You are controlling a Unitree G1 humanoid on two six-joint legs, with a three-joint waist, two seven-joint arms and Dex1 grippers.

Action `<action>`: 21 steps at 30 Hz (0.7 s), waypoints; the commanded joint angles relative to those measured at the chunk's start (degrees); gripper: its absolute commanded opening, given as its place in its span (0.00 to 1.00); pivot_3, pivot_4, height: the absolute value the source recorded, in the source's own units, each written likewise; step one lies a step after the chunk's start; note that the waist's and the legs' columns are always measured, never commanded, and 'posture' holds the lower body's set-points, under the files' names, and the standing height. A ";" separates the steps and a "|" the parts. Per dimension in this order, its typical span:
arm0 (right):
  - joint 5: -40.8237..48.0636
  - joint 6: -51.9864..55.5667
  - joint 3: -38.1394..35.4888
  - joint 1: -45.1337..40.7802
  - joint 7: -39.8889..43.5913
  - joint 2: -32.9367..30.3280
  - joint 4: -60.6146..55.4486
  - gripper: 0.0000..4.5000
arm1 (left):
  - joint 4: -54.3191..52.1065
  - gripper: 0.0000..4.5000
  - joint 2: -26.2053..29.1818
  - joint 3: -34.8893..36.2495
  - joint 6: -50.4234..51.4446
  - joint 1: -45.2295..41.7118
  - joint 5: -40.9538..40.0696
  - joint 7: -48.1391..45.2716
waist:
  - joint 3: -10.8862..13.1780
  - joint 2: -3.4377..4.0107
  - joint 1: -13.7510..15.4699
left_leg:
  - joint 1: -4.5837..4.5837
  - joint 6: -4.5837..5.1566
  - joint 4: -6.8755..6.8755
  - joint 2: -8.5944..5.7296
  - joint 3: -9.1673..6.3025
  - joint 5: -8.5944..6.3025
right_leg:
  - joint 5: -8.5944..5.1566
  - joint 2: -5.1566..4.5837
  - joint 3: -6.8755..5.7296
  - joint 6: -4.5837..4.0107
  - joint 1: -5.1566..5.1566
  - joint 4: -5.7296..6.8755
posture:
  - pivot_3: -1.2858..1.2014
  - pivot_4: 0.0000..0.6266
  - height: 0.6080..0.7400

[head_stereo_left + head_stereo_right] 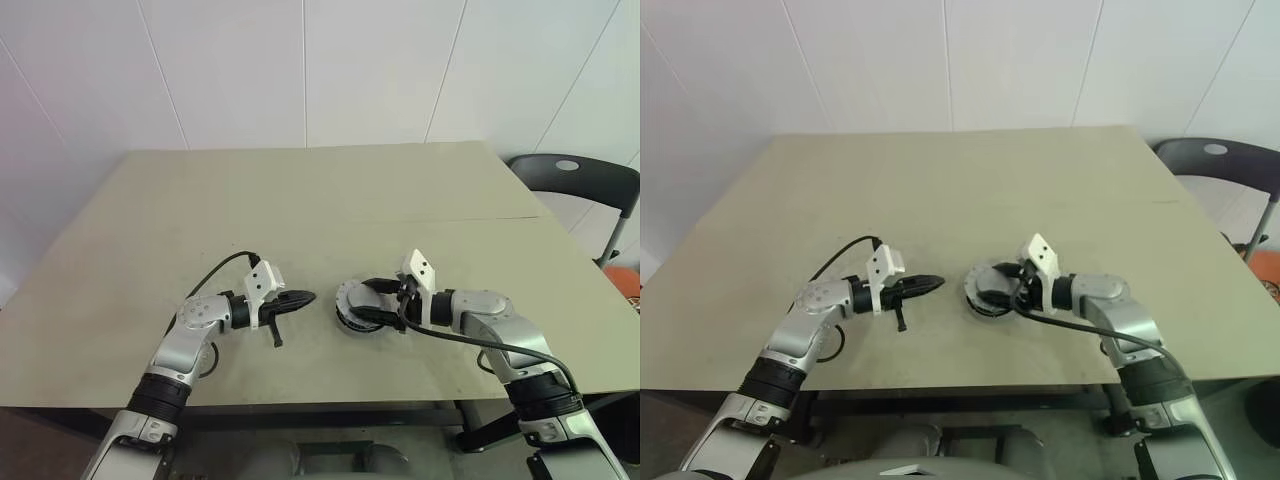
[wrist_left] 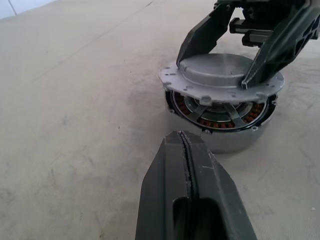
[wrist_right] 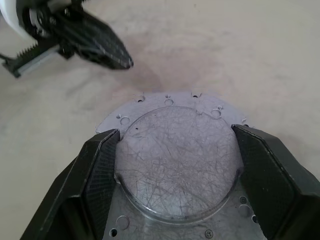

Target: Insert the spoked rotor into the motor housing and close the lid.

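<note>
The lid (image 2: 220,75) is being gripped by the right gripper (image 3: 175,165), tilted just above the motor housing (image 2: 225,125) at frame centre; the left gripper (image 2: 186,150), closed and empty, is being held beside it.

the motor housing (image 2: 235,137) sits on the table, right of centre in the left wrist view and just below centre in the left eye view: a shallow round silver-grey cup, upright, with copper-brown windings showing around its inner edge. the spoked rotor (image 2: 220,110) lies inside it, its pale spokes crossing over the windings. the lid (image 2: 222,75), a round grey disc with a raised centre and small holes around its flange, sits slightly tilted above the housing, not seated, leaving a gap on the near side.
</note>
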 commanded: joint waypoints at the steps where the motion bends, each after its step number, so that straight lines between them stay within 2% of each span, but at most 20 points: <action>1: -0.75 -2.65 -0.13 -0.51 0.54 -0.46 -0.32 0.71 | -0.94 0.00 0.01 0.00 -1.13 -1.11 0.47 0.39 | 0.00 0.00 0.00 | 0.00 0.00 0.00 0.00 0.00 0.00 | 0.00 0.00 0.00 0.00 0.00 0.00 | 0.52 0.00 1.00; 10: -0.91 -3.20 -0.55 -0.08 -0.98 0.68 -0.90 0.71 | -0.66 0.00 -0.04 -0.67 -1.83 -1.08 1.95 1.48 | 0.00 0.00 0.00 | 0.01 0.00 0.00 0.00 0.02 0.00 | 0.00 0.00 0.01 0.00 0.01 0.01 | 0.52 0.00 1.00; 21: -4.83 -4.62 0.78 -0.02 -1.74 -0.99 2.02 0.71 | -0.57 0.00 -0.16 -1.11 -2.04 -1.25 2.07 1.84 | 0.00 -0.01 0.05 | 0.03 0.00 0.02 0.00 0.03 0.00 | 0.00 0.00 0.02 0.00 0.04 0.01 | 0.52 0.00 1.00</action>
